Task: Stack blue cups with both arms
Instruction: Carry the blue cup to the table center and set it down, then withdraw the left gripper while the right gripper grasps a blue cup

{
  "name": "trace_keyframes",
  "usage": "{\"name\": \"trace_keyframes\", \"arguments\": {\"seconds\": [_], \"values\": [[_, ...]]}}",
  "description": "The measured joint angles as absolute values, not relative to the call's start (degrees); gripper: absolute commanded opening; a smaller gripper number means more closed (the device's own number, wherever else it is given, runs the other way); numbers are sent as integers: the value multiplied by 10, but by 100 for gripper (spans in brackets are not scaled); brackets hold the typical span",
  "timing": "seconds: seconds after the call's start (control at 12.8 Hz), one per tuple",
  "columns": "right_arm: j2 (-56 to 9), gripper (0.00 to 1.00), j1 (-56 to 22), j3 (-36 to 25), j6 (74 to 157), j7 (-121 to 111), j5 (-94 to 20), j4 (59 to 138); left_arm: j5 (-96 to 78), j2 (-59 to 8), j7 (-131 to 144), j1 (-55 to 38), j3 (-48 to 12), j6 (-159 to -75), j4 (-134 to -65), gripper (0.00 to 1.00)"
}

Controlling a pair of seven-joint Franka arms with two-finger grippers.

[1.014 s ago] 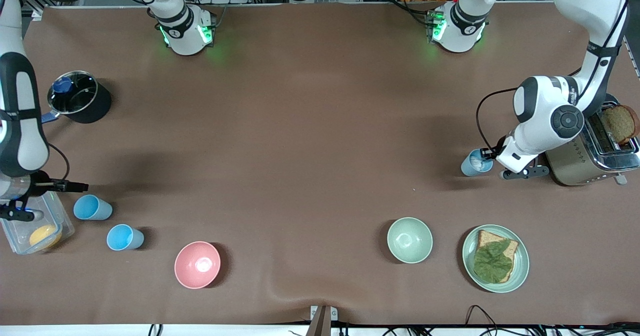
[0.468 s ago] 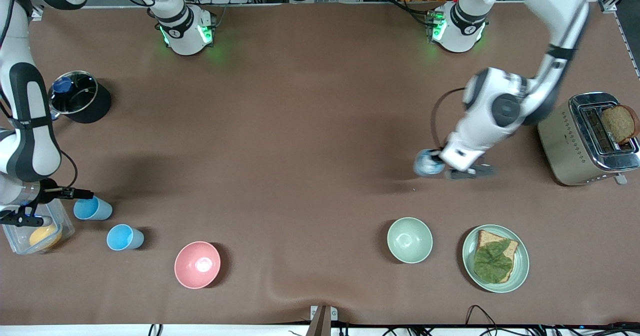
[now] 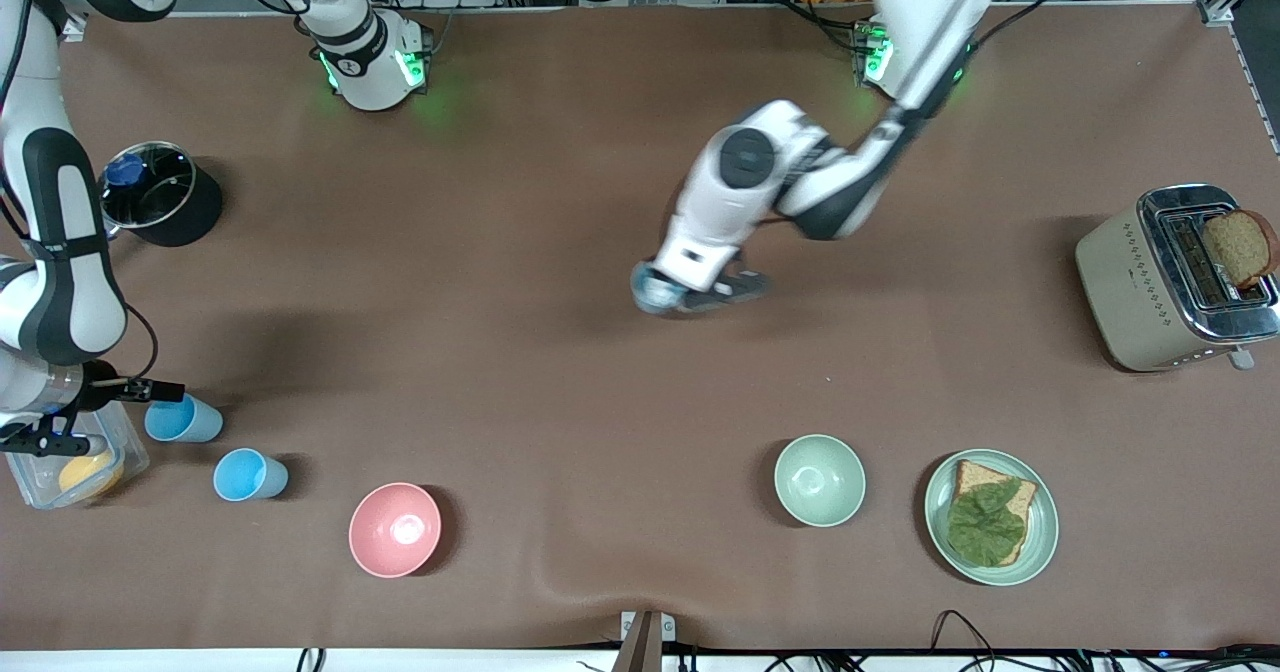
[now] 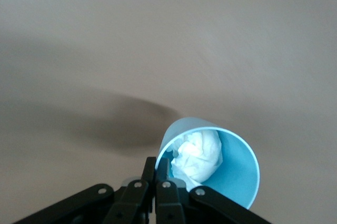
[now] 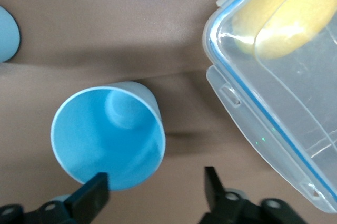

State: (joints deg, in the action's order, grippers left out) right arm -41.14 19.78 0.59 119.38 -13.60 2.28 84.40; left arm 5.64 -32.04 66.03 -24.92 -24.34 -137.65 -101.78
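Right hand (image 3: 120,414) sits low at the right arm's end of the worktop (image 3: 560,392), fingers parted and released, straddling the rim wall of one blue cup (image 3: 180,419); the right wrist view shows a finger (image 5: 89,196) inside that cup's rim and the other outside it, not yet closed. A clear lidded container (image 3: 70,457) holding a yellow item lies just beside this cup. A second blue cup (image 3: 248,475) stands at about 4 o'clock from the first, nearer the front camera, with a pink bowl (image 3: 395,529) further along. Left hand (image 3: 668,292) is over the mid-worktop, clenched on the rim of a third blue cup (image 4: 216,163), which contains crumpled white material (image 4: 197,154). A green bowl (image 3: 819,479) and a plate (image 3: 1040,542) stand toward the left arm's end.
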Motion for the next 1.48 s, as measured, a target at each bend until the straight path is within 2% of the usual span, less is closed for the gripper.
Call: {"name": "trace_keyframes", "arguments": {"seconds": [0.08, 0.16, 0.23, 0.31, 0.55, 0.7, 0.94, 1.25, 1.48], "values": [[-412, 33, 198, 6, 1195, -136, 23, 844, 66, -346, 689, -287, -228, -1377, -991, 0], [-412, 34, 198, 6, 1197, -136, 23, 844, 76, -368, 708, -323, -208, -1376, -971, 12], [-413, 34, 198, 6, 1199, -136, 23, 844, 87, -385, 719, -356, -185, -1376, -959, 52], [-413, 35, 198, 6, 1199, -136, 22, 844, 96, -394, 724, -385, -161, -1376, -952, 100], [-416, 37, 198, 17, 1207, -136, 14, 843, 101, -399, 733, -417, -129, -1352, -938, 100], [-417, 37, 197, 29, 1208, -136, 12, 837, 102, -383, 733, -414, -126, -1277, -897, 100], [-418, 37, 197, 34, 1209, -136, 11, 828, 108, -298, 728, -395, -121, -1146, -837, 100], [-418, 36, 197, 39, 1209, -143, 11, 797, 109, -151, 584, -281, -116, -1032, -826, 100], [-420, 36, 197, 41, 1231, -153, 7, 791, 109, -102, 438, -155, -113, -974, -830, 100]]}}
